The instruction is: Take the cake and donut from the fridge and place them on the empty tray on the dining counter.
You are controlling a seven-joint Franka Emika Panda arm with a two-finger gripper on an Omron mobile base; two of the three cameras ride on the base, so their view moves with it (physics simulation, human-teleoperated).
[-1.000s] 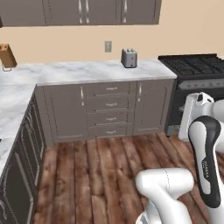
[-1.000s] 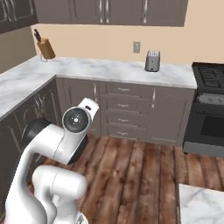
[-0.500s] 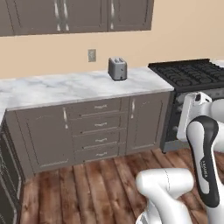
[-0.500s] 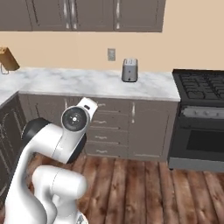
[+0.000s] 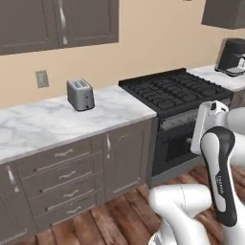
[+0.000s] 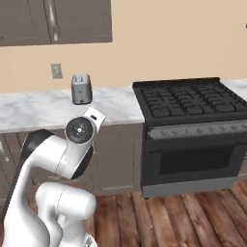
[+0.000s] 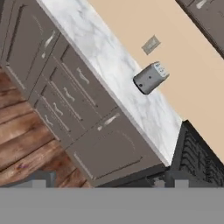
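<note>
The cake, the donut, the fridge, the tray and the dining counter are out of view. In the hand view my gripper [image 7: 107, 181] is open: its two dark fingertips [image 7: 40, 178] rise far apart at the bottom with nothing between them. It looks across at a wall counter and its grey cabinets. The white arm stands folded over the base in both base views.
A marble wall counter [image 5: 43, 125] carries a grey toaster [image 5: 80, 94] [image 6: 81, 89] [image 7: 150, 78]. Right of it stands a black stove [image 5: 178, 92] [image 6: 192, 100] with an oven below. A dark coffee machine [image 5: 233, 56] sits at far right. Wood floor [image 6: 183, 217] lies in front.
The whole scene has slid left in both base views, so the base has moved. The corner counter left the picture and the stove moved toward the middle. The arm's pose looks unchanged.
</note>
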